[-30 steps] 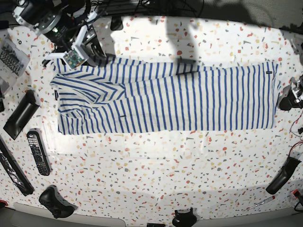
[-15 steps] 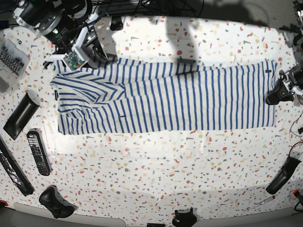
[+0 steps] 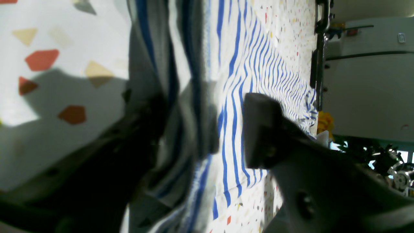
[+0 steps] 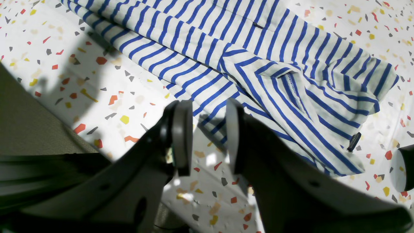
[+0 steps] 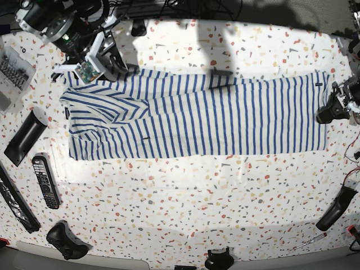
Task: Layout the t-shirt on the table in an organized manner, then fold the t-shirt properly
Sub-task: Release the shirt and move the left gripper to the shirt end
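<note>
Moved: left gripper point(image 5: 331, 110) came in to t-shirt point(image 5: 197, 112) hem | jaws apart astride cloth edge, contact blurred | right gripper point(image 4: 207, 136) jaws parted, empty, above table point(image 5: 185, 191) | shirt flat, sleeves folded.

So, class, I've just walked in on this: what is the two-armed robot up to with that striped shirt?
It is folding the t-shirt, which lies on the table as a long band, sides folded in. The left gripper is at the hem end, its fingers straddling the cloth edge with a gap showing. The right gripper hangs open above the table just beside the collar end, holding nothing. The band has not been folded along its length.
</note>
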`<action>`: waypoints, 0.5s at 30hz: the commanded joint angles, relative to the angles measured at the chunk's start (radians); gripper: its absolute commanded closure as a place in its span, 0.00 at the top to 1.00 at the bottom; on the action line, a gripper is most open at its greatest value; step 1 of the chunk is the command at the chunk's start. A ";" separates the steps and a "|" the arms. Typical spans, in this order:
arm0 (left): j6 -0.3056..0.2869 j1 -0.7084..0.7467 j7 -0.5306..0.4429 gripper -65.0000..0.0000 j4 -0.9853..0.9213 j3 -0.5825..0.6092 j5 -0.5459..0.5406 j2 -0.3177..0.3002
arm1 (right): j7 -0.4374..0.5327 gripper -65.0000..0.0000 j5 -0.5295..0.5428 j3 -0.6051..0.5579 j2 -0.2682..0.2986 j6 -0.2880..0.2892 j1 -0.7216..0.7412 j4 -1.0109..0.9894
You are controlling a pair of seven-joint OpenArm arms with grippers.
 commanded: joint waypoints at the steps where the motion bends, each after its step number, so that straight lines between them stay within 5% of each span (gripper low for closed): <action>1: 0.020 0.006 0.011 0.32 -0.003 0.003 0.020 -0.009 | 0.025 0.26 0.014 0.004 0.008 -0.008 -0.003 0.019; 4: 0.020 0.006 -0.046 0.00 -0.003 0.003 -0.011 -0.010 | 0.025 0.26 0.014 0.004 0.008 -0.008 -0.003 0.019; 8: 0.020 0.005 -0.057 0.00 0.004 0.003 -0.116 -0.015 | 0.025 0.26 0.014 0.004 0.008 -0.008 -0.003 0.019; 15: 0.020 0.006 0.041 0.00 0.091 0.003 -0.114 -0.026 | 0.026 0.26 0.014 0.004 0.008 -0.008 -0.003 0.019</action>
